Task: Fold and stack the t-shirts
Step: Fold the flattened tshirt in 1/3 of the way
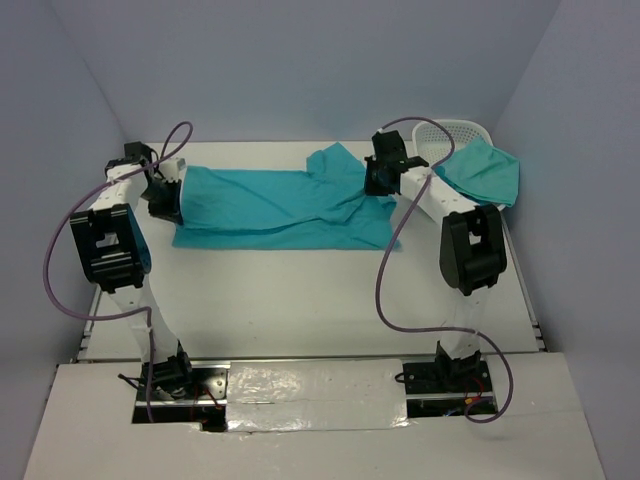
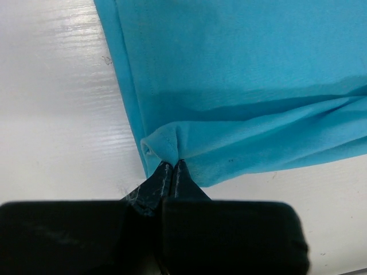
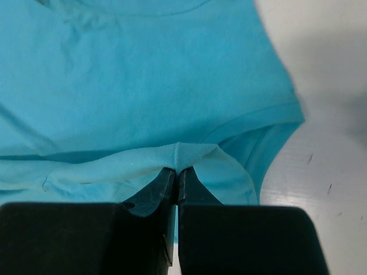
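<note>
Top external: left tool [image 1: 165,205], right tool [image 1: 381,180] pinch opposite ends of t-shirt [image 1: 270,212].

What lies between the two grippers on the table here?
Only the spread t-shirt, pinched at one end by the left gripper and at the other by the right gripper; the top view shows it.

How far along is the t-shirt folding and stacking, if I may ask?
Done: no folded stack visible. In hand: left gripper and right gripper pinch the spread-out teal cloth t-shirt. Left: folding it, plus the second teal shirt draped over the white plastic lattice basket.
</note>
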Available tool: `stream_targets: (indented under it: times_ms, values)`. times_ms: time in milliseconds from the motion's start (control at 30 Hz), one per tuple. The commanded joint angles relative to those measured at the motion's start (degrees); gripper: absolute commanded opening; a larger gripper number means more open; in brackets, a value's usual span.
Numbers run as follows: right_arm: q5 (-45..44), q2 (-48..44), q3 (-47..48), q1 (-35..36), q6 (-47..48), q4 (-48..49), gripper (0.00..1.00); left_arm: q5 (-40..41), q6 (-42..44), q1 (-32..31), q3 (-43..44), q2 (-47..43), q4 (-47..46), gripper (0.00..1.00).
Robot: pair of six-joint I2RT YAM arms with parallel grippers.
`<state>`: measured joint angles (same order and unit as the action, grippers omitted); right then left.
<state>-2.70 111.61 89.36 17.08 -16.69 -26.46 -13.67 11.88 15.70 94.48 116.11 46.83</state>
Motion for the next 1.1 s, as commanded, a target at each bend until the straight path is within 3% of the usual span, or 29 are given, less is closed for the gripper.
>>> stream_targets:
  times_ms: [0,133,200,267,300,333,500,567,633,700,800,867,933,1000,1067]
  values:
    - [-1.78,1.94,3.89,-0.47,1.57,-1.32,0.00,0.66,-2.38,0.99,1.15,1.30,-0.95,0.00]
    - [-1.17,4.92,6.43,-1.61,1.83,-2.81,0.00,-0.21,-3.00,1.87,2.02,3.15,-1.21,0.00]
    - [-0.30,7.02,9.67,-1.61,2.45,-3.86,0.01,-1.09,-3.35,1.96,3.52,4.47,-1.13,0.13]
    - [0.41,8.88,13.27,-1.61,2.80,-6.31,0.22,-1.88,-4.58,2.05,5.10,5.78,-1.30,0.27]
    - [-0.37,10.80,17.47,-1.61,2.80,-7.37,0.25,-2.15,-5.45,2.22,5.97,6.31,-1.04,0.29]
    - [-0.90,11.78,19.60,-1.61,2.54,-9.29,0.35,-3.02,-6.07,2.75,8.33,6.75,-0.86,0.33]
    - [-3.98,15.65,32.43,-1.70,2.54,-14.93,0.49,-1.19,-10.73,6.53,19.24,9.57,-1.65,0.43]
    - [-3.72,14.43,32.89,-2.05,2.27,-15.55,0.54,-3.01,-11.35,8.63,21.45,8.52,-3.40,0.44]
    - [-1.01,12.41,31.06,-2.05,2.01,-15.73,0.56,-6.88,-10.57,9.52,19.54,5.02,-5.77,0.45]
    - [1.72,7.59,24.66,-2.05,1.13,-16.17,0.58,-8.04,-0.85,6.99,12.71,1.24,-6.75,0.43]
    - [4.54,-1.29,10.08,-1.96,0.17,-14.86,0.63,-3.47,15.85,1.81,-0.71,-6.41,-5.61,0.41]
    - [5.59,-7.79,0.00,-2.05,-0.45,-13.02,0.65,3.25,23.93,-1.62,-12.40,-11.60,-10.16,0.45]
    - [6.39,-12.01,-6.88,-2.05,-0.80,-10.55,0.64,6.97,28.88,-3.30,-17.90,-15.28,-17.33,0.46]
    - [7.26,-13.34,-9.89,-2.05,-1.42,-8.89,0.61,9.89,33.11,-4.62,-20.65,-15.83,-19.66,0.42]
    - [10.06,-14.31,-13.75,-2.05,-2.03,-7.39,0.58,6.76,33.91,-5.07,-18.47,-14.08,-16.45,0.30]
